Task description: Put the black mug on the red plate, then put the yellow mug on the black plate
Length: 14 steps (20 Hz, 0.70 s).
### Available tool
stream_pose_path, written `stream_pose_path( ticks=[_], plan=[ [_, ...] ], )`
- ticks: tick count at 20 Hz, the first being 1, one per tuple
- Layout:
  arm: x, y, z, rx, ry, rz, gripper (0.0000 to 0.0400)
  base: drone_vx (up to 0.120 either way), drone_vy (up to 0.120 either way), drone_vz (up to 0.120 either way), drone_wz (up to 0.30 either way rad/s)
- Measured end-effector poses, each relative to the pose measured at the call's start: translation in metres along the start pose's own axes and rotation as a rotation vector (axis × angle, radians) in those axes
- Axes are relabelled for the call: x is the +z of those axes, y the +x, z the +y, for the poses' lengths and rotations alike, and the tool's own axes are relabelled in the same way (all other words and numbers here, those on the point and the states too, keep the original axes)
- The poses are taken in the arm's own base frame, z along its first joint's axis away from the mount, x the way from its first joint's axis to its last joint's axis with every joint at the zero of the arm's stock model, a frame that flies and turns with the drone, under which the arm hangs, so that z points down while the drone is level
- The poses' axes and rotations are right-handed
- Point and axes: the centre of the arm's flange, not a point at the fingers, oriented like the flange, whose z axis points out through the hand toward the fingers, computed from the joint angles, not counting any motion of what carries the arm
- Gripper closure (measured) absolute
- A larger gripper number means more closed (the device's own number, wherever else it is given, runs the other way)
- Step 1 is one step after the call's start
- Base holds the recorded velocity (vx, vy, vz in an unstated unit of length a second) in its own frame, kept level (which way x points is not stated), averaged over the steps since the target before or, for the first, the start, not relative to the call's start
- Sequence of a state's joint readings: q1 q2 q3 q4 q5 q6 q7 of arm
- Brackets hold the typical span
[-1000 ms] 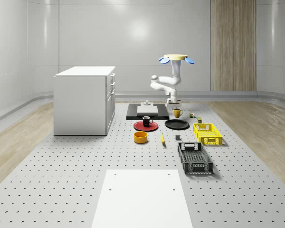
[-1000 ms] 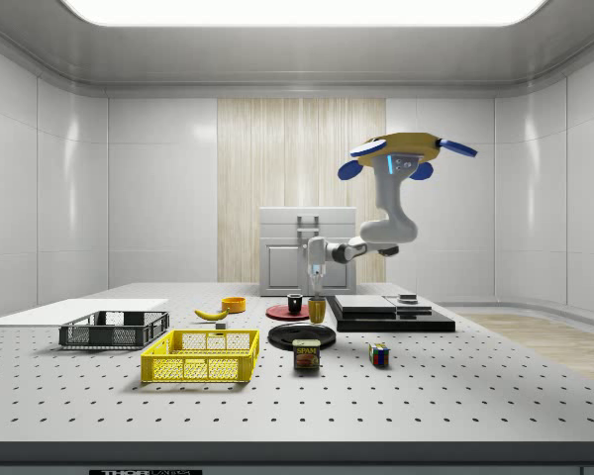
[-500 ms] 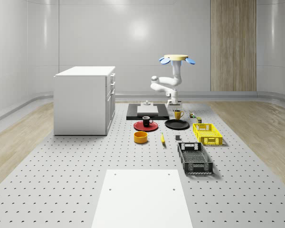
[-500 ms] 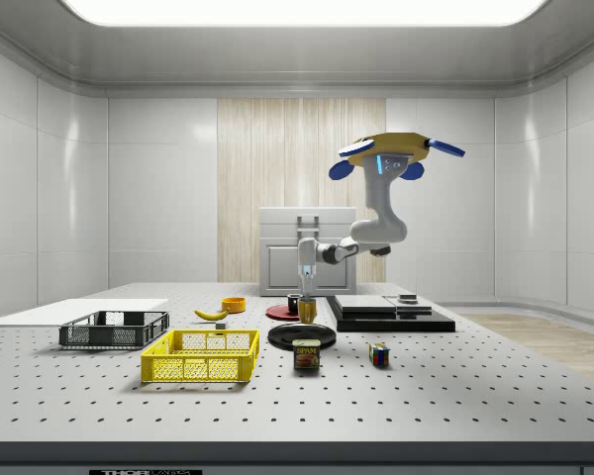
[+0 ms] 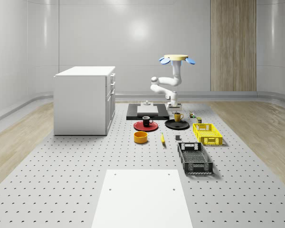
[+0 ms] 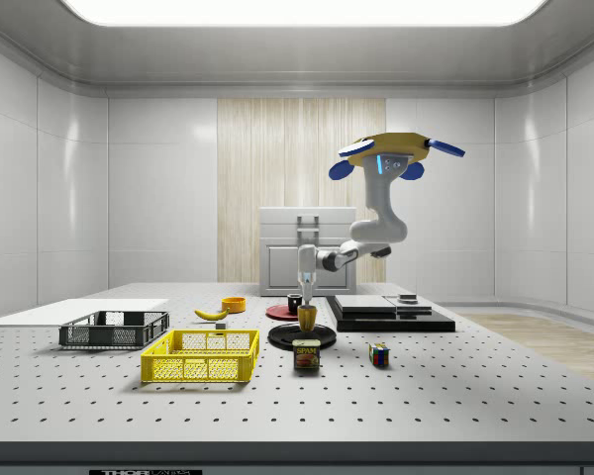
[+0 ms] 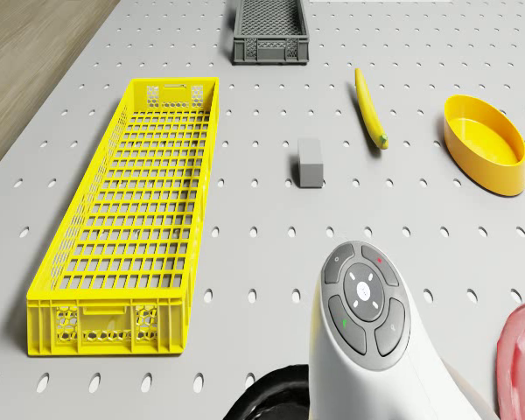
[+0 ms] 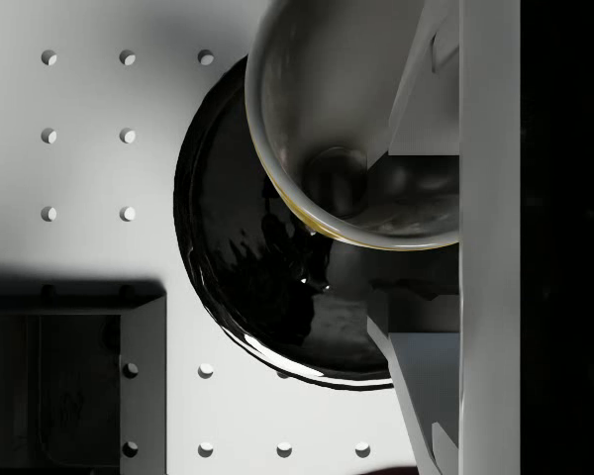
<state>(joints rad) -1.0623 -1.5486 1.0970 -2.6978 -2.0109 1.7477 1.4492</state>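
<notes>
The drone hovers behind the black plate, with its arm reaching down in front of it. My gripper is shut on the rim of the yellow mug, which it holds upright low over the black plate. Whether the mug touches the plate I cannot tell. In the wrist view the mug's inside lies over the black plate, with a finger on either side of its wall. The black mug stands on the red plate.
A yellow crate, a dark crate, a banana, a yellow bowl and a small grey block lie in front of the plates. A black slab and a white cabinet stand behind and beside them.
Drone and arm shifted toward the side view's left, carrying the yellow mug over the black plate. The mug then came down closer to the plate.
</notes>
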Motion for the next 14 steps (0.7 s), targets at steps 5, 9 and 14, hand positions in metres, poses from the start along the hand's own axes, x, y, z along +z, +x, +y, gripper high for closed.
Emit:
stream_pose_path(
  ticks=[5, 9, 14],
  plan=[
    [0.016, 0.004, 0.004, 0.000, 0.000, 0.000, 0.0290, 0.000, 0.000, 0.000, 0.000],
    [0.028, 0.006, 0.006, 0.000, 0.000, 0.000, 0.0226, 0.000, 0.000, 0.000, 0.000],
    [0.024, 0.007, 0.006, 0.000, 0.000, 0.000, 0.0065, 0.000, 0.000, 0.000, 0.000]
  ],
)
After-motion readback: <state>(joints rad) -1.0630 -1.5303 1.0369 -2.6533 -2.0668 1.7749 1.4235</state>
